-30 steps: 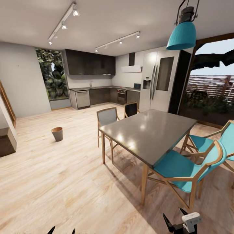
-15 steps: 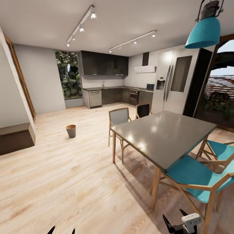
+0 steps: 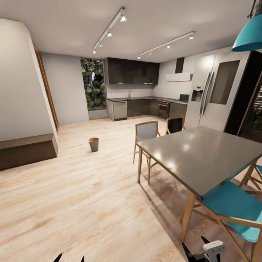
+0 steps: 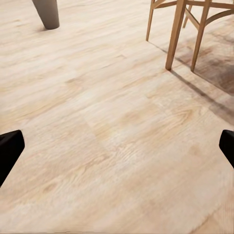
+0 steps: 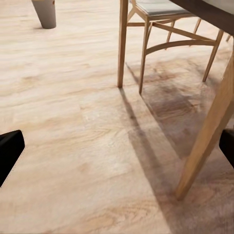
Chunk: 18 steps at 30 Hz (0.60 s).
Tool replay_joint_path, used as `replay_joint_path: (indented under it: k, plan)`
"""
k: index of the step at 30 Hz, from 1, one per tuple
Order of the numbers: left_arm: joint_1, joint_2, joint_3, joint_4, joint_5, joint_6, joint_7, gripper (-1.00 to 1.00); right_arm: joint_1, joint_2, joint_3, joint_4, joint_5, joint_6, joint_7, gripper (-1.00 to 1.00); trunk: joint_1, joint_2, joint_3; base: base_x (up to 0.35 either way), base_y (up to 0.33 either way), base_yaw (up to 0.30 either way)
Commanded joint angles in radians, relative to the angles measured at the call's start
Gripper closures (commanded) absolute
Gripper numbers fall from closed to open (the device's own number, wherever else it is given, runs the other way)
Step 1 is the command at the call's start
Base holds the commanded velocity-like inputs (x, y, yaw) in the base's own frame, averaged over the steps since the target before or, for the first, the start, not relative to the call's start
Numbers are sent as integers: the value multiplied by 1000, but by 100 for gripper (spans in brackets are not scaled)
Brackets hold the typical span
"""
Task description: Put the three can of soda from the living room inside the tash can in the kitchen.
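pale wood plank floor (image 3: 72, 196) is seen lying open from the dark low bench (image 3: 27, 151) at the left wall across to the small dark grey tapered trash can (image 3: 94, 144), standing alone well apart from the grey dining table (image 3: 203, 156) and teal chairs (image 3: 236, 203). left gripper (image 4: 117, 146) and right gripper (image 5: 117, 146) are both spread wide, nothing between the fingers.

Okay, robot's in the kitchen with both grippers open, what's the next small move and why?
Probably keep turning left to look for the living room: the open left gripper and right gripper hold nothing, and the small dark grey tapered trash can stands on the wood floor with no cans nearby.
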Motion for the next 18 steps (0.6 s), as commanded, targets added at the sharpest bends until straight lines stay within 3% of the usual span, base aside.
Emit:
replay_joint_path:
  k: [1,18]
  plan:
    - [0,0,0,0,0,0,0,-100,0,0,0,0,0,0,0,-100,0,0,0,0,0,254]
    - [0,0,0,5,-3,1,0,-100,-3,2,1,1,-1,2,-1,-100,0,0,-4,0,0,244]
